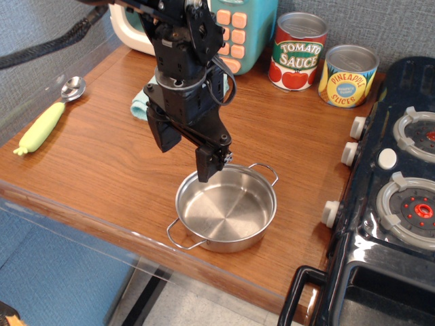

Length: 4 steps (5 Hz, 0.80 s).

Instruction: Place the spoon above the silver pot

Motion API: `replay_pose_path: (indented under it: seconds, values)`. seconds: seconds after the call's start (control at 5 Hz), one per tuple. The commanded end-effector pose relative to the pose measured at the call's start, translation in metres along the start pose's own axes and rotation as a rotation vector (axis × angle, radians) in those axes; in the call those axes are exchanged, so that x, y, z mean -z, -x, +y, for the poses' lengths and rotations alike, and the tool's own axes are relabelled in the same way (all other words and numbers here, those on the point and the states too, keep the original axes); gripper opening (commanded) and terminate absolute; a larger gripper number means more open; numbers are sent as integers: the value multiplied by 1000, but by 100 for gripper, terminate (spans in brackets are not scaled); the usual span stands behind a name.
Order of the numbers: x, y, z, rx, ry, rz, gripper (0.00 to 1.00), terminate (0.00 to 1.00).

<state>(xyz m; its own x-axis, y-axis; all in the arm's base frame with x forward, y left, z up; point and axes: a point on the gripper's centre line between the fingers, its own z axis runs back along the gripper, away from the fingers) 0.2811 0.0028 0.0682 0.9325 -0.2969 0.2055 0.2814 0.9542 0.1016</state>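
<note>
The spoon (47, 117) lies at the far left of the wooden table, its silver bowl pointing to the back and its yellow-green handle toward the front left. The silver pot (226, 208) stands empty near the front middle of the table, with wire loop handles at its front left and back right. My black gripper (185, 147) hangs over the table just behind and left of the pot, its right finger close above the pot's back rim. Its jaws stand apart and hold nothing. It is far from the spoon.
A tomato sauce can (298, 51) and a pineapple slices can (348, 76) stand at the back right. A teal toy with pink buttons (238, 27) stands behind the arm. A toy stove (401, 190) fills the right side. A teal cloth (141, 103) lies under the arm.
</note>
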Motion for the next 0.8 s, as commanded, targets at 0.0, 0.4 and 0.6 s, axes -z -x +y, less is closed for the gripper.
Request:
replay_pose_path:
  seconds: [0.0,0.4,0.6]
  values:
    - [0,0,0,0,0,0,100,0]
    - [4,21,81,-282,-20,-45,100,0]
    - [6,46,122,-317,-73,16,100,0]
